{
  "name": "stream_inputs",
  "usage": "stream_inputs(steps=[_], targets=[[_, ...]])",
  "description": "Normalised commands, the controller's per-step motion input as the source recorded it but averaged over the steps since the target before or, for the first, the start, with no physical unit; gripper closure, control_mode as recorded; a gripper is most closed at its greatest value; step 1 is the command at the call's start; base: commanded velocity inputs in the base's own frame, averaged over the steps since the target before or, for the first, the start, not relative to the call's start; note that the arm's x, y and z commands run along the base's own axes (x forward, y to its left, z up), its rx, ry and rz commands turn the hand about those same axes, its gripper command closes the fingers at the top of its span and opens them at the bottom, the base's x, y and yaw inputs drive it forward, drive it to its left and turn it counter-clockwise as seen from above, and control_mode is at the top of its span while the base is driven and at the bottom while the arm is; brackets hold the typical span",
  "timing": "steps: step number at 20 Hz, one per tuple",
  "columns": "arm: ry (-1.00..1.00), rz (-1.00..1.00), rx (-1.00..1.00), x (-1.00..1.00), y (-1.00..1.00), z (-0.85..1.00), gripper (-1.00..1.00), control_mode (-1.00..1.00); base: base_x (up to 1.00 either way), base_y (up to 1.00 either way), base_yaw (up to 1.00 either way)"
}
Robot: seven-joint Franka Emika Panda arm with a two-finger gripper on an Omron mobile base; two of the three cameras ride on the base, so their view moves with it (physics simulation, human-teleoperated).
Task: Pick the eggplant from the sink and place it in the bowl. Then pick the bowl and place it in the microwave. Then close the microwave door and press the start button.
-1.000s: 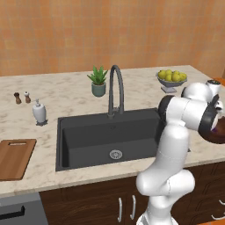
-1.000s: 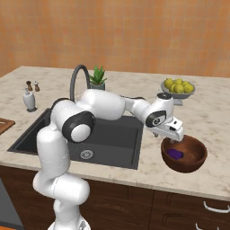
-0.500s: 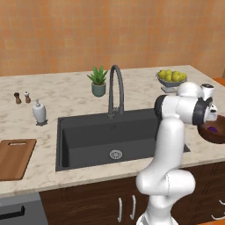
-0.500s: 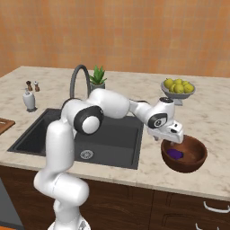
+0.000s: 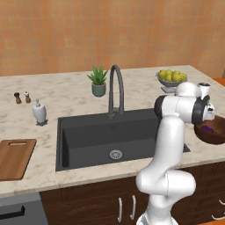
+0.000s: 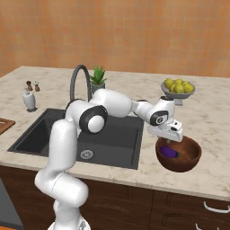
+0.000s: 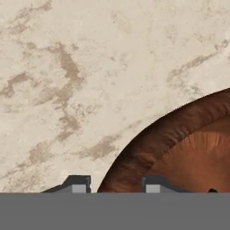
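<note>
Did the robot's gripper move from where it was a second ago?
Yes. In the right base view the gripper has slid left along the counter toward the sink, together with the wooden bowl.

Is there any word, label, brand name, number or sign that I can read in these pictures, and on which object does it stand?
None: no readable text stands anywhere.
The soap bottle, the two shakers, the bowl, the cutting board and the robot's arm all have plain surfaces.
The pincer bears no marking either.
</note>
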Motion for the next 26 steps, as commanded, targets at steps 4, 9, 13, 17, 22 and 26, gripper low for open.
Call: stream_inputs(steps=[4, 9, 13, 17, 22, 26], targets=[[0.01, 0.00, 0.00, 0.00, 0.00, 0.00, 1.00, -1.00, 0.00, 0.00, 0.00], [-0.15, 0.21, -0.04, -0.47, 0.22, 0.33, 1.00, -1.00, 0.00, 0.00, 0.00], [-0.21, 0.46, -0.19, -0.49, 0.47, 0.46, 1.00, -1.00, 0.00, 0.00, 0.00], [-0.05, 0.48, -0.17, -0.44, 0.48, 0.56, 1.00, -1.00, 0.00, 0.00, 0.00], [0.04, 0.63, -0.03, -0.27, 0.66, 0.77, 1.00, -1.00, 0.00, 0.00, 0.00], [0.00, 0.70, -0.06, -0.27, 0.53, 0.83, 1.00, -1.00, 0.00, 0.00, 0.00]])
